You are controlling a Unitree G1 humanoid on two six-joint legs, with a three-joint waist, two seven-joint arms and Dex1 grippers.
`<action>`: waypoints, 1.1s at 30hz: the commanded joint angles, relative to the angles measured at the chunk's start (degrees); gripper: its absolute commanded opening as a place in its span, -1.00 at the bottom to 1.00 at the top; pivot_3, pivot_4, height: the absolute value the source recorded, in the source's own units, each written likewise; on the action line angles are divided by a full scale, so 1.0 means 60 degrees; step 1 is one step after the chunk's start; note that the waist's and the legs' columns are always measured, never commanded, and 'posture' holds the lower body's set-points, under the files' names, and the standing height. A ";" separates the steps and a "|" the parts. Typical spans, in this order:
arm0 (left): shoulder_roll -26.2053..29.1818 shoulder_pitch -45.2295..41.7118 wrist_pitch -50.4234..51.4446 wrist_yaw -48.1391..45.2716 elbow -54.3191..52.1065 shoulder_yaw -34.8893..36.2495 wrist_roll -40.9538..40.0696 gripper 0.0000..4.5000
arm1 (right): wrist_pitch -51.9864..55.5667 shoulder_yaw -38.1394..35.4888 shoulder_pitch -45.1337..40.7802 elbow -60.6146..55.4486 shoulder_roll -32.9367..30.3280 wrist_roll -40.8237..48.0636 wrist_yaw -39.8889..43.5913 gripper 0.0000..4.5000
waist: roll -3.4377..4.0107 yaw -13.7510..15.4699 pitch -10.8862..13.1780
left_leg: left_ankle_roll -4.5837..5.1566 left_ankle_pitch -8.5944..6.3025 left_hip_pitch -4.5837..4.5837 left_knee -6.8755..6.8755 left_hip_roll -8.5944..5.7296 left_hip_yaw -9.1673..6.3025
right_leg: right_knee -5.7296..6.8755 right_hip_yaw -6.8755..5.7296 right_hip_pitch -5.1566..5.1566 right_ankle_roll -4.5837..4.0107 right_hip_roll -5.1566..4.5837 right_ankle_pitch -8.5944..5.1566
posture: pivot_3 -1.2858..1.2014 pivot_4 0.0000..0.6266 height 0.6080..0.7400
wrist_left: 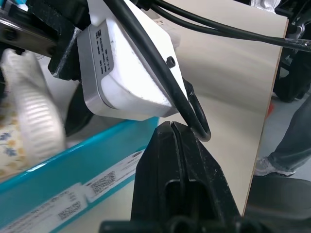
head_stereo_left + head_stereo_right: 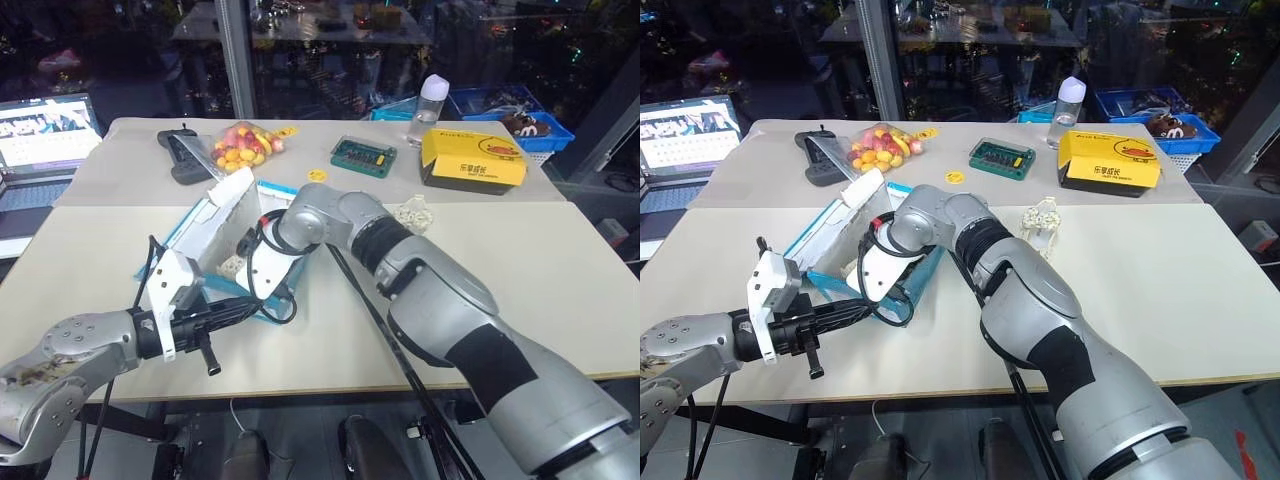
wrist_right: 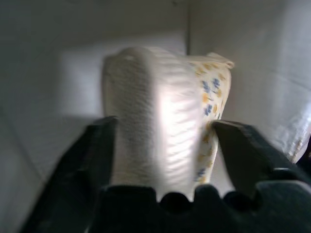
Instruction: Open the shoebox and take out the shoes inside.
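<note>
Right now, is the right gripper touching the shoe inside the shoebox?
Touching. In the right wrist view, the right gripper straddles the shoe: one finger lies against its knit heel, the other meets its lining.

The shoebox (image 2: 205,245) lies open at the table's (image 2: 520,290) near left. A shoe (image 3: 155,126) sits inside it, between the right gripper's (image 3: 165,141) fingers. The left gripper (image 2: 845,312) lies at the box's near side.

room: dark glass wall (image 2: 330,50) | furniture: beige table (image 2: 560,290)
</note>
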 commanded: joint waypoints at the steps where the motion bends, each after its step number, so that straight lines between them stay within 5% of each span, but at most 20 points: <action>1: -0.0029 -0.0197 -0.0116 -0.0021 -0.0184 0.0148 -0.0029 -1.00 | -0.0134 -0.0276 -0.0432 -0.0174 -0.0113 0.0222 -0.0210 -0.08 | 0.0000 0.0002 0.0000 | 0.0000 0.0000 0.0000 0.0000 0.0000 -0.0004 | 0.0000 0.0000 0.0000 0.0000 0.0003 0.0000 | 0.03 -0.52 -0.04; 4: -0.0027 -0.0241 -0.0119 -0.0052 -0.0148 0.0120 -0.0010 -1.00 | -0.0159 -0.0432 -0.0482 -0.0208 -0.0120 0.0361 -0.0184 -0.43 | 0.0000 -0.0004 0.0000 | 0.0001 0.0001 0.0000 0.0000 0.0004 -0.0013 | 0.0002 0.0000 -0.0001 -0.0001 0.0015 0.0001 | 0.03 -0.52 -0.04; 21: -0.0039 -0.0490 -0.0107 -0.0152 0.0027 -0.0050 0.0066 -1.00 | 0.0096 -0.2658 -0.1142 -0.1010 -0.0887 0.3373 0.3066 -0.43 | 0.0003 0.0025 0.0004 | 0.0006 0.0004 -0.0004 0.0002 0.0004 -0.0019 | 0.0005 0.0000 0.0002 -0.0001 0.0019 0.0003 | 0.03 -0.52 -0.04; 28: -0.0136 -0.0586 -0.0101 -0.0108 0.0059 -0.0133 0.0096 -1.00 | 0.2559 -0.4669 -0.1307 -0.1934 -0.2534 0.5076 0.2916 -0.43 | 0.0007 0.0193 0.0011 | 0.0005 0.0005 -0.0014 0.0006 0.0003 -0.0019 | 0.0000 0.0000 0.0004 -0.0003 0.0017 0.0004 | 0.03 -0.52 -0.04; 33: -0.0255 -0.0715 -0.0117 -0.0066 0.0115 -0.0214 0.0122 -1.00 | 0.5179 -0.5496 0.0757 -0.4968 -0.4517 0.5027 0.1940 -0.43 | 0.0002 0.0404 0.0007 | 0.0006 0.0005 -0.0012 0.0007 0.0003 -0.0018 | -0.0010 0.0000 0.0014 -0.0003 0.0018 0.0002 | 0.03 -0.52 -0.04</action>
